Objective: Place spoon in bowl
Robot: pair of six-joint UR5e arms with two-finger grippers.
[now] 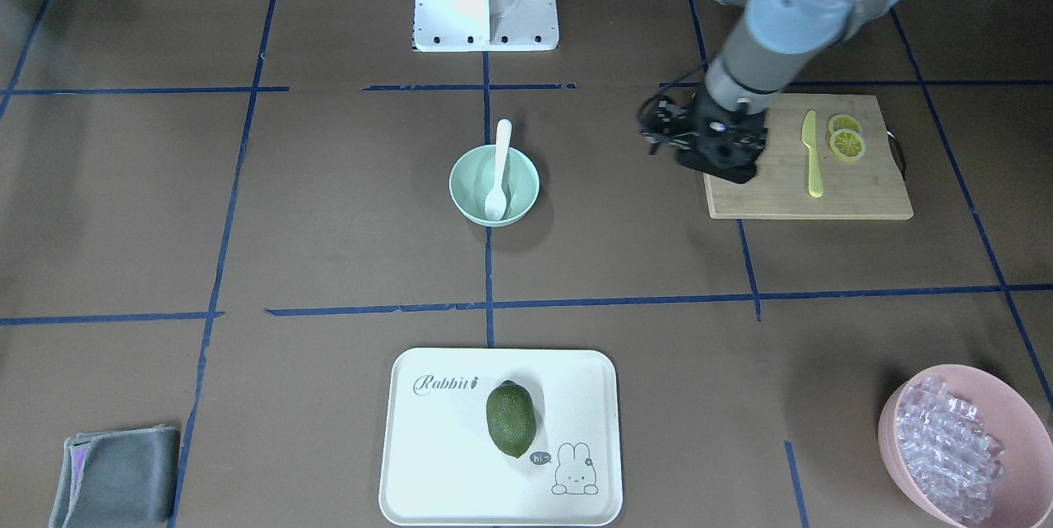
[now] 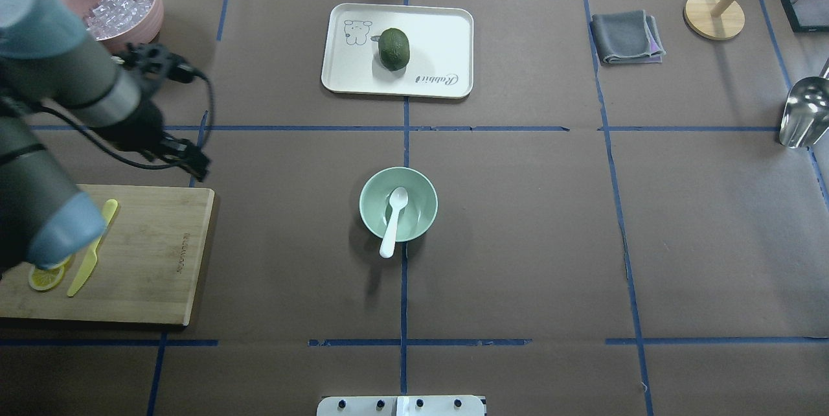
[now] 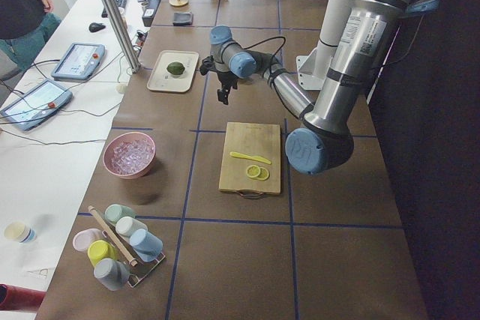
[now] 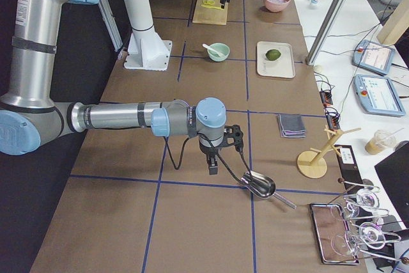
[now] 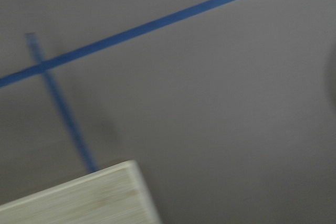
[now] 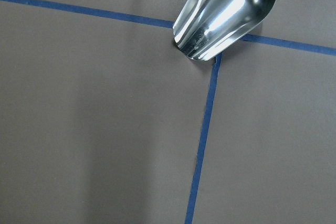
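The small white spoon [image 1: 498,174] lies in the pale mint-green bowl [image 1: 461,182] at the table's middle. Its scoop rests inside and its handle leans over the rim towards the robot's base. Both also show in the overhead view, the spoon [image 2: 393,221] in the bowl [image 2: 369,208]. My left gripper [image 1: 735,173] hangs empty over the inner far corner of the cutting board, well away from the bowl; its jaws stand wide open. My right gripper [image 4: 214,165] shows only in the exterior right view, low beside a metal scoop, and it is wide open.
A wooden cutting board [image 1: 781,195] holds a yellow knife [image 1: 812,154] and lemon slices [image 1: 846,144]. A white tray [image 1: 428,462] carries a green fruit [image 1: 511,419]. A pink bowl [image 1: 892,429] of ice-like pieces, a grey cloth [image 1: 115,474] and the metal scoop [image 6: 226,9] lie around.
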